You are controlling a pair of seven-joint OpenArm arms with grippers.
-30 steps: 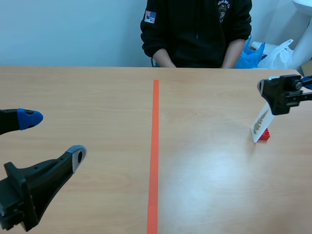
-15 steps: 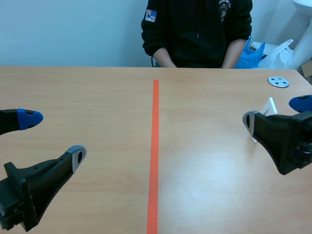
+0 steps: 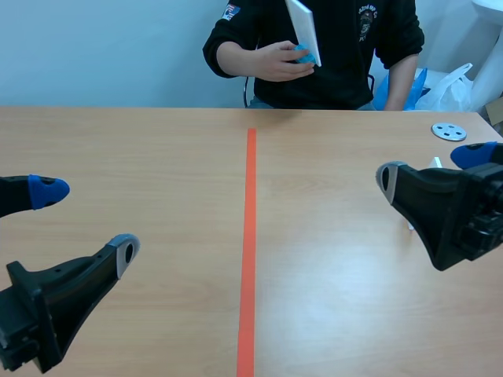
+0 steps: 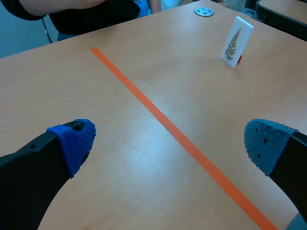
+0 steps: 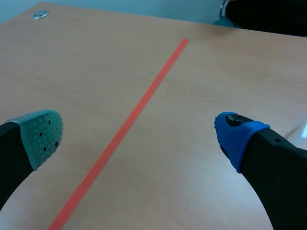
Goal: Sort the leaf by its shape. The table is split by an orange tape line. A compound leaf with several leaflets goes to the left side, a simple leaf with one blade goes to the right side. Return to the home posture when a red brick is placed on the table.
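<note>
A white card with a fern-like compound leaf point(image 4: 237, 40) stands upright on a small red brick point(image 4: 239, 59), on the table's right side, well ahead of my left gripper point(image 4: 168, 143). In the scene view that card point(image 3: 436, 163) is mostly hidden behind my right gripper point(image 3: 432, 166). Both grippers are open with nothing between their fingers; the left gripper point(image 3: 86, 220) hovers low at the left. My right gripper point(image 5: 139, 134) looks across the orange tape line point(image 5: 129, 120). A person's hand holds up another white card point(image 3: 303, 30) on a blue base; I cannot see its leaf.
The orange tape line point(image 3: 249, 236) splits the table down the middle. A small grey disc point(image 3: 448, 131) lies at the far right near the back edge. Blue and white bags point(image 3: 428, 86) sit behind the table beside the person.
My right gripper let go of the fern card, drew back toward me and sank lower. The person raised a hand holding a new white card. The left arm has kept still.
</note>
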